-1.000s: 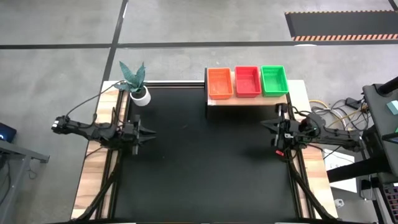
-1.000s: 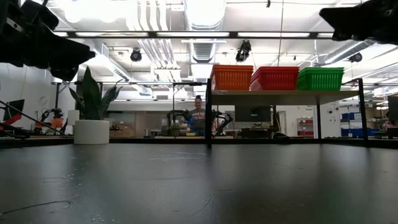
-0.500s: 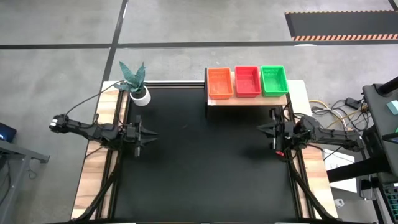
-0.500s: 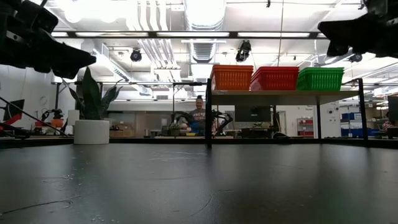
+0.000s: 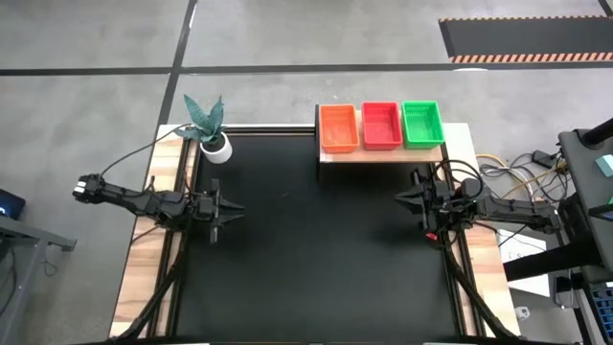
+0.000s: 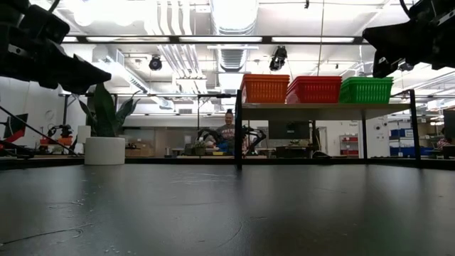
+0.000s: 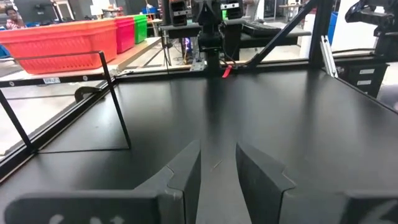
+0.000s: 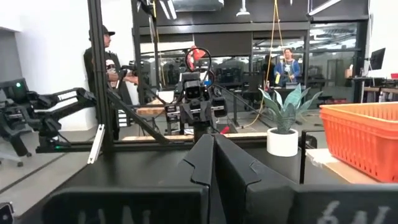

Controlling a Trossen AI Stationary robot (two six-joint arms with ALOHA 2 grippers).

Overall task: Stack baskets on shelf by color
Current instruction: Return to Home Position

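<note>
On the light wooden shelf [image 5: 383,152] at the table's far right, the baskets stand side by side: orange [image 5: 338,126], red-pink [image 5: 381,125], green [image 5: 422,124]. The low view shows them resting on the board [image 6: 320,111]; how many are in each pile I cannot tell. My left gripper [image 5: 228,208] hovers over the table's left edge with a narrow gap between its fingers [image 7: 217,171]. My right gripper [image 5: 402,199] hovers near the right edge, in front of the shelf, with its fingers shut together [image 8: 213,158]. Neither holds anything.
A white plant pot [image 5: 217,147] stands at the table's far left corner. The black tabletop [image 5: 316,249] lies between the two arms. The shelf's black frame legs [image 6: 237,135] reach down to the table. People stand in the room beyond [image 8: 107,68].
My right gripper has sunk a little and shifted slightly toward the table's middle. My left gripper has sunk a little and shifted slightly toward the middle too. The baskets have kept still.
</note>
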